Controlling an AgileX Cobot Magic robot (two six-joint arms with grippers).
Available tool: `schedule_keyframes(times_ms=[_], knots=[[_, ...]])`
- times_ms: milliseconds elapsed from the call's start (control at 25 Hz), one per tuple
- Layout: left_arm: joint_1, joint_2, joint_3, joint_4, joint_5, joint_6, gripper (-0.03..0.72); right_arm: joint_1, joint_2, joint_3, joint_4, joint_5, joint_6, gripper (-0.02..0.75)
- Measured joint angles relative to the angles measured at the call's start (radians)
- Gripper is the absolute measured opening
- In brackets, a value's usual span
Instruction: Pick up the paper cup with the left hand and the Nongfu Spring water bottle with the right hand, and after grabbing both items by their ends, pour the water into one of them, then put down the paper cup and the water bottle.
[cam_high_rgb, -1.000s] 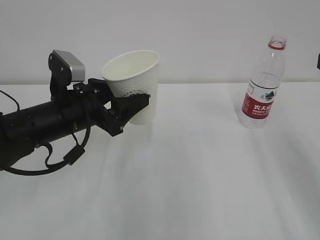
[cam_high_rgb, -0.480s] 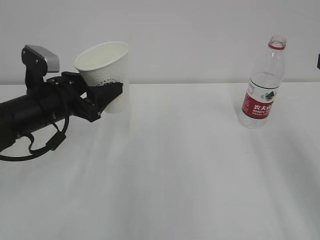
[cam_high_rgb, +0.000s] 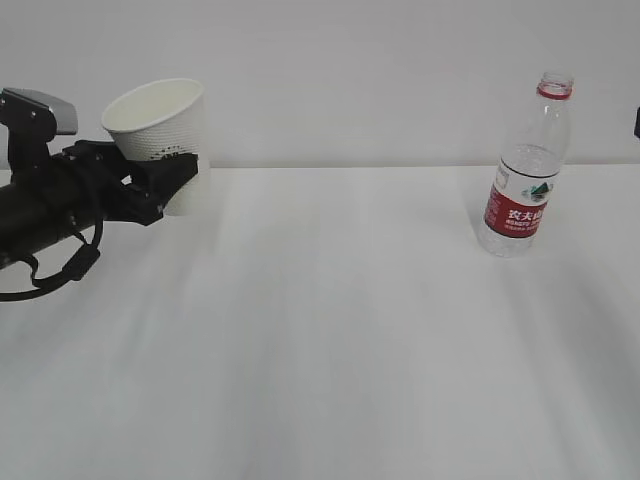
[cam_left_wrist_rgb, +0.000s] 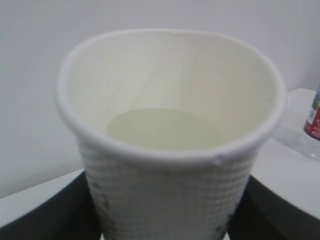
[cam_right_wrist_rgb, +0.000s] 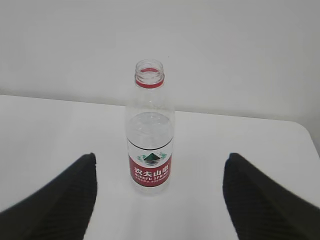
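The white paper cup (cam_high_rgb: 158, 135) is at the far left, a little tilted with its mouth up, and my left gripper (cam_high_rgb: 172, 188) is shut on its lower part. In the left wrist view the cup (cam_left_wrist_rgb: 170, 135) fills the frame, a black finger pressing on each side at the bottom; its cream inside and pale bottom show. The Nongfu Spring water bottle (cam_high_rgb: 525, 170) stands upright and uncapped at the right, partly filled with clear water. My right gripper (cam_right_wrist_rgb: 157, 200) is open, well short of the bottle (cam_right_wrist_rgb: 150, 145), which lines up between its fingers (cam_right_wrist_rgb: 55, 200).
The white table (cam_high_rgb: 340, 340) runs up to a plain white wall. In the right wrist view the table's rounded far corner (cam_right_wrist_rgb: 300, 130) lies to the right of the bottle. Nothing else stands on the table.
My left arm has carried the cup well to the left. The bottle has not moved.
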Motion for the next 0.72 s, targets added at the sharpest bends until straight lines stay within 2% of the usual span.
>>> schedule_keyframes(times_ms=[280, 720], knots=[[0.038, 0.0, 0.0, -0.009, 0.003, 0.036, 0.483, 0.0, 0.0, 0.0, 0.0, 0.0, 0.0, 0.588], [0.11, 0.0, 0.0, -0.126, 0.003, 0.059, 0.466, 0.0, 0.0, 0.0, 0.0, 0.0, 0.0, 0.587]])
